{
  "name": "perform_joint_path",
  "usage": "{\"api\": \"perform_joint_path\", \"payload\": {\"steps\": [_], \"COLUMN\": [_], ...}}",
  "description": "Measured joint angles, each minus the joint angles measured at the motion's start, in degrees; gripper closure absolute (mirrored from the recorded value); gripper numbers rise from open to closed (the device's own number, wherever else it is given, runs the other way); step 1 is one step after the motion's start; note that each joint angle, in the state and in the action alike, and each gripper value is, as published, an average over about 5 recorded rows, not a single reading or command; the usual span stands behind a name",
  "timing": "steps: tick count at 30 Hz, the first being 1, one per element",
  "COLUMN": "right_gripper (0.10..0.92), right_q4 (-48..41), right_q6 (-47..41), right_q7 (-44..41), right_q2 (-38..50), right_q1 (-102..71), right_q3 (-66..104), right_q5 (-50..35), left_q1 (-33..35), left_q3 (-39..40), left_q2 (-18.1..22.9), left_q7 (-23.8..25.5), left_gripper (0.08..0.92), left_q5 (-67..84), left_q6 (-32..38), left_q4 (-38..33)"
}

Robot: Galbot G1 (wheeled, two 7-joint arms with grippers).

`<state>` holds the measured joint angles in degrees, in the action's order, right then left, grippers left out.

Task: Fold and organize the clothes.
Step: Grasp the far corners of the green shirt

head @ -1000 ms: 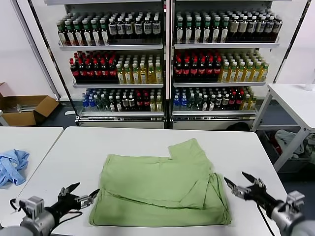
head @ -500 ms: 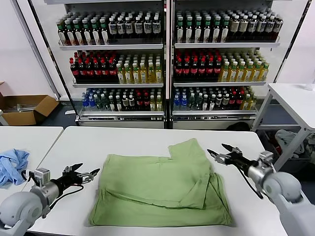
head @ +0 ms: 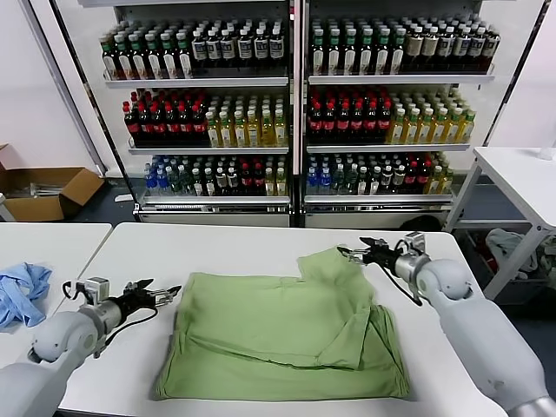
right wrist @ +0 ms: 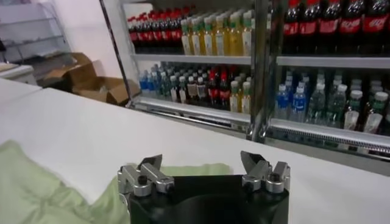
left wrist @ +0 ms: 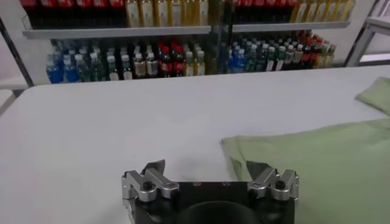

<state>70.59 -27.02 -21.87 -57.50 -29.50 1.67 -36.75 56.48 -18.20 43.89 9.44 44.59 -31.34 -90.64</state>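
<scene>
Left gripper (head: 158, 295) spread wide, empty, just off the shirt's far-left corner; green polo shirt (head: 287, 334) lying partly folded immediately to its right. Right gripper (head: 358, 253) likewise wide and empty at the raised flap on the far right. Risk as judged: pinching one layer only, or dragging the stack askew. Blue cloth (head: 21, 294) well left; drinks shelves (head: 295, 104) beyond. Nothing blocking either approach.
</scene>
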Motion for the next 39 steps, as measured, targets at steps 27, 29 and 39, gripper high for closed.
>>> {"api": "perform_joint_path", "payload": {"steps": [27, 29, 39], "right_gripper": [0.449, 0.509, 0.787], "right_q4": [-7.96, -7.77, -6.36], "right_q6": [-0.08, -0.07, -0.19], "right_q7": [0.5, 0.63, 1.33], "right_q2": [-3.13, -3.19, -2.96], "right_q1": [4.8, 4.67, 4.08], "right_q3": [-7.81, -8.02, -8.27], "right_q5": [1.39, 1.33, 0.24], "left_q1": [-9.48, -9.33, -8.28], "left_q3": [9.56, 9.61, 9.83], "left_q2": [4.35, 4.34, 4.15], "left_q7": [0.99, 1.16, 2.41], "left_gripper": [0.24, 0.299, 0.585], "left_q5": [-1.1, -1.14, -1.4], "left_q6": [0.46, 0.49, 0.52], "left_q4": [7.17, 7.11, 6.23]}}
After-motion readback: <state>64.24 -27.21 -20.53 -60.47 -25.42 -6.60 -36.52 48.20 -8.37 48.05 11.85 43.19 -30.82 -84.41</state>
